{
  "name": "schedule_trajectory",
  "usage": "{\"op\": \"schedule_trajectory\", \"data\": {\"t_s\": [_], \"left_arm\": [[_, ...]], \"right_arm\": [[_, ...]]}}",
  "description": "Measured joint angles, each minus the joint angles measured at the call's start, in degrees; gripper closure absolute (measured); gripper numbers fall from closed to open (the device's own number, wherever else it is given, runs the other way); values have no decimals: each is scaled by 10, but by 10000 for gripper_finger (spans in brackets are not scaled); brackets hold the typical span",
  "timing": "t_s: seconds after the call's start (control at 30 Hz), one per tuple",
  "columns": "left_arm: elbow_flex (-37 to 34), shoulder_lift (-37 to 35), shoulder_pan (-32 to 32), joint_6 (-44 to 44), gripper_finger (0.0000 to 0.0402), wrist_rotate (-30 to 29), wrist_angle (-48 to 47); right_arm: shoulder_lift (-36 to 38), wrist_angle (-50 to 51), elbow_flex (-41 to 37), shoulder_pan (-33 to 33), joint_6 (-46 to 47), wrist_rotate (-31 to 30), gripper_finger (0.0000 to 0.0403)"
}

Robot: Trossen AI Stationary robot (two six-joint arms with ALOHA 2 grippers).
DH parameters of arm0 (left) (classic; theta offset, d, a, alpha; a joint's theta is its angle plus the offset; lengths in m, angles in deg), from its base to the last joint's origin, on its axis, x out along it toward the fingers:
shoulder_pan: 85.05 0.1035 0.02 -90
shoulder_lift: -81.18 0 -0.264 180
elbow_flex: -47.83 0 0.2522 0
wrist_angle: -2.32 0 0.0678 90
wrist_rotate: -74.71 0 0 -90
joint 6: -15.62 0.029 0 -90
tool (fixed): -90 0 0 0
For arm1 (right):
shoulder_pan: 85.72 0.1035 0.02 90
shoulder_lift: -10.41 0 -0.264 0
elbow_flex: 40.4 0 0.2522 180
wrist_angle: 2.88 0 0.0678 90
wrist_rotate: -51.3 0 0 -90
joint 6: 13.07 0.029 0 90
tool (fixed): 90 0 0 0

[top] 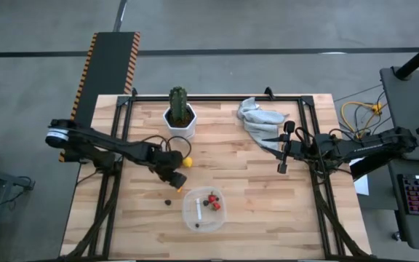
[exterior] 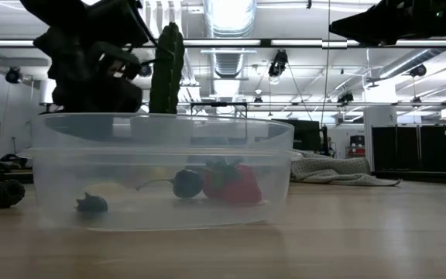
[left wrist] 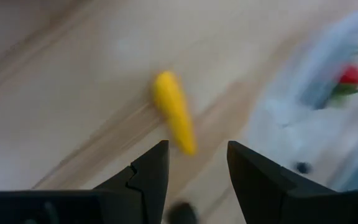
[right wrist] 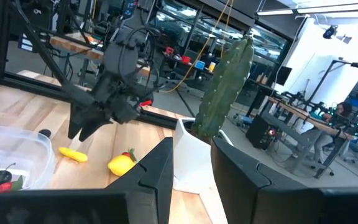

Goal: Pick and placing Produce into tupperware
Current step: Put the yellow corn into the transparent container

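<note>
The clear tupperware [top: 204, 209] sits near the table's near edge and holds red strawberries [exterior: 235, 182], a dark stemmed berry [exterior: 186, 183] and another dark piece [exterior: 91, 204]. A yellow-orange sliver [left wrist: 174, 119] lies flat on the wood just left of it. My left gripper [left wrist: 194, 155] hovers open over the sliver's near end [right wrist: 73, 154], touching nothing. The yellow lemon [top: 188, 161] rests on the table just beyond, and a dark berry [top: 167, 201] lies left of the tupperware. My right gripper [top: 286, 149] waits open at the table's right, beside the grey cloth.
A tall green cactus [top: 179, 109] in a white pot [right wrist: 191, 155] stands at the far middle of the table. A crumpled grey cloth [top: 259, 120] lies far right. Bare wood stretches between the tupperware and my right arm. The table's black frame [top: 217, 97] runs along the edges.
</note>
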Motion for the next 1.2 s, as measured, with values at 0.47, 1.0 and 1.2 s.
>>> {"op": "schedule_trajectory", "data": {"t_s": [0.47, 1.0, 1.2], "left_arm": [[54, 58, -16, 14, 254, -52, -57], [70, 88, -17, 9, 254, -71, -55], [70, 95, -17, 2, 254, -71, -56]], "right_arm": [[0, 9, 0, 0, 0, 0, 303], [1, 22, 0, 0, -1, 0, 303], [1, 24, 0, 0, -1, 0, 303]]}}
